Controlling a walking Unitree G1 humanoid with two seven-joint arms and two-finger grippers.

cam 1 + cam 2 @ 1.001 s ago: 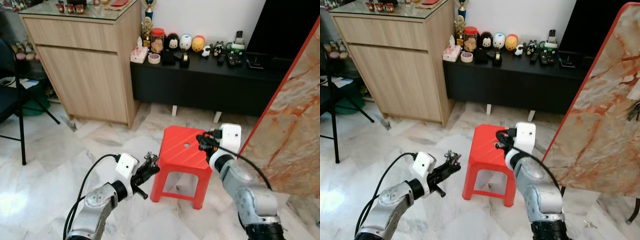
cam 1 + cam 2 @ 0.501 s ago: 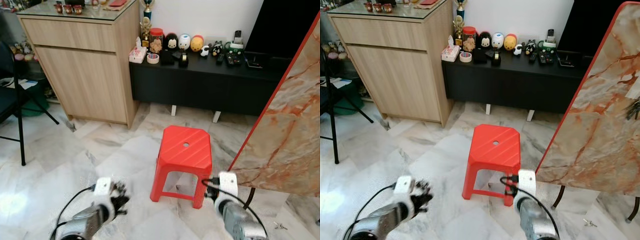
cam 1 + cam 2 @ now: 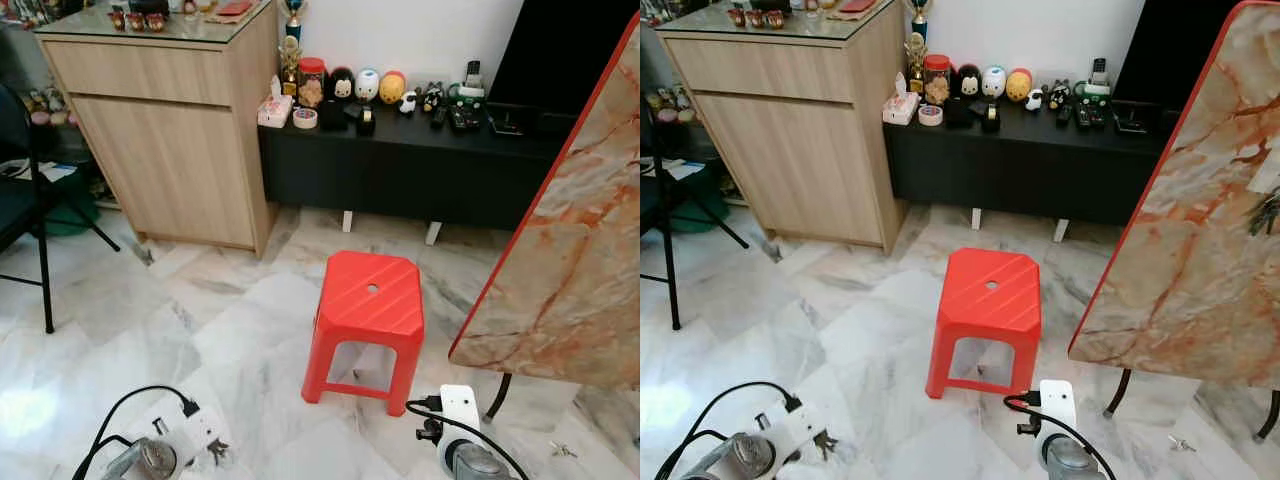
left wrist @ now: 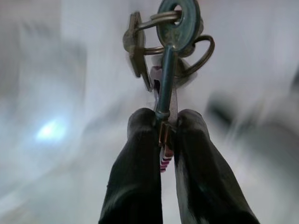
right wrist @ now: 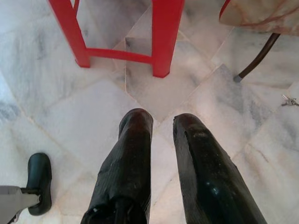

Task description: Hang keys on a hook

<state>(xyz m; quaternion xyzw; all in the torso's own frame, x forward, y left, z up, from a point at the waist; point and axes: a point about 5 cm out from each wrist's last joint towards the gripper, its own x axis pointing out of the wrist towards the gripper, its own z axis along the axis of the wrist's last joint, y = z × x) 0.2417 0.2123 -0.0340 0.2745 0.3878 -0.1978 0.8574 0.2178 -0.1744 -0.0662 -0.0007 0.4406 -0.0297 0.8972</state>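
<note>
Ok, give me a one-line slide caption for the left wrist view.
Left gripper pinching a bunch of keys by one blade between its black fingers, above a blurred pale floor.

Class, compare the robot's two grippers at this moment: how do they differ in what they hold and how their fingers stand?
1. The left gripper is clamped on a bunch of keys; the right gripper holds nothing.
2. The left gripper's fingers press together around a key's shaft; the right gripper's fingers stand slightly apart, with marble floor showing between them.
3. The right gripper points down near the red stool; the left's background is blurred.

Both have two long black fingers.
</note>
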